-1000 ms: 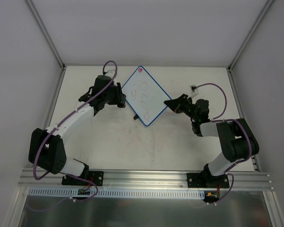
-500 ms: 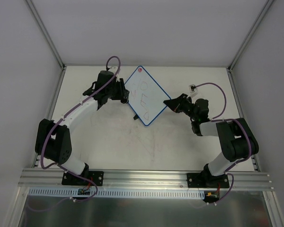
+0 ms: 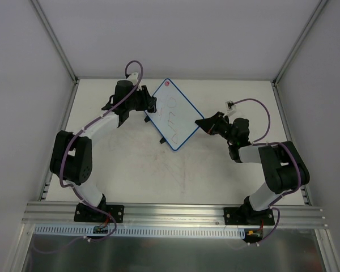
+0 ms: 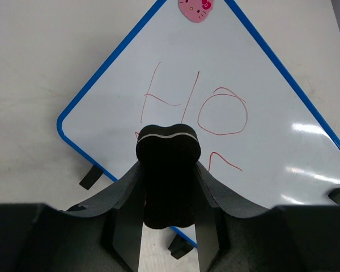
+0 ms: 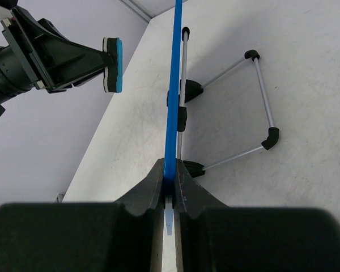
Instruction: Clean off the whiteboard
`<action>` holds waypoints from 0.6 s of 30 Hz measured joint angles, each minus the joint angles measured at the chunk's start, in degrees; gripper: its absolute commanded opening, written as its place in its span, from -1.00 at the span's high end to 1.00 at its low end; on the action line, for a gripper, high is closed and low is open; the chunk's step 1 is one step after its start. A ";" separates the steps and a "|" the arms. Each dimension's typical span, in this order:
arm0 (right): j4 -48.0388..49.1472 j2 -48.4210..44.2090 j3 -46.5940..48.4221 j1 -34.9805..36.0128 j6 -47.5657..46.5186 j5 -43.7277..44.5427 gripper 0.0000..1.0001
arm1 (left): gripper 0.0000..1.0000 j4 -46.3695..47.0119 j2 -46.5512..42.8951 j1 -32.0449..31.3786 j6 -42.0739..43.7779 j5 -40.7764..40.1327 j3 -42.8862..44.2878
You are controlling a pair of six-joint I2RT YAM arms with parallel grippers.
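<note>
The whiteboard (image 3: 173, 117), white with a blue frame and a pink dot at its far corner, stands tilted near the middle of the table. Red marks show on its face (image 4: 215, 107). My right gripper (image 3: 202, 124) is shut on the board's right corner; in the right wrist view I see the blue frame edge-on (image 5: 174, 85) between the jaws. My left gripper (image 3: 151, 105) is shut on the black bone-shaped eraser (image 4: 168, 170) at the board's left edge. The eraser's blue-backed pad (image 5: 114, 64) is a little off the board.
The board's wire stand (image 5: 260, 107) with black tabs rests on the table behind it. Grey walls enclose the table (image 3: 158, 175) on three sides. An aluminium rail (image 3: 175, 212) runs along the near edge.
My left gripper has moved with the eraser toward the far side along the board's left edge. The right gripper and the board have stayed where they were.
</note>
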 measured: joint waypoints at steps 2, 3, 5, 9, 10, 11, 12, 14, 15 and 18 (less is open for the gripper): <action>-0.04 0.00 0.00 0.00 0.00 0.04 1.00 | 0.72 1.38 0.79 0.00 -0.11 0.46 0.13; -0.04 0.00 0.00 0.02 0.00 0.07 1.00 | 0.72 1.90 1.18 0.00 -0.15 0.76 0.37; -0.07 0.00 0.02 0.04 0.00 0.07 1.00 | 0.74 2.67 1.88 0.00 -0.15 1.20 0.81; -0.15 0.00 0.02 0.04 0.00 0.09 1.00 | 0.74 3.78 3.19 0.02 -0.13 1.36 2.32; -0.17 0.00 0.04 0.04 0.00 0.09 1.00 | 0.74 4.09 3.61 0.09 -0.13 1.36 2.71; -0.17 0.00 0.04 0.04 0.00 0.09 1.00 | 0.74 4.26 3.96 0.13 -0.13 1.36 3.17; -0.17 0.00 0.04 0.04 0.00 0.11 1.00 | 0.74 4.48 4.52 0.13 -0.13 1.38 3.82; -0.39 0.00 0.22 0.09 -0.02 0.09 1.00 | 0.75 4.85 5.99 0.44 -0.15 1.60 5.40; -0.48 0.00 0.33 0.11 -0.11 0.09 1.00 | 0.75 5.07 6.88 0.55 -0.22 1.75 6.32; -0.74 0.00 0.52 0.22 -0.20 0.11 1.00 | 0.76 6.10 9.66 1.16 -0.74 2.91 8.63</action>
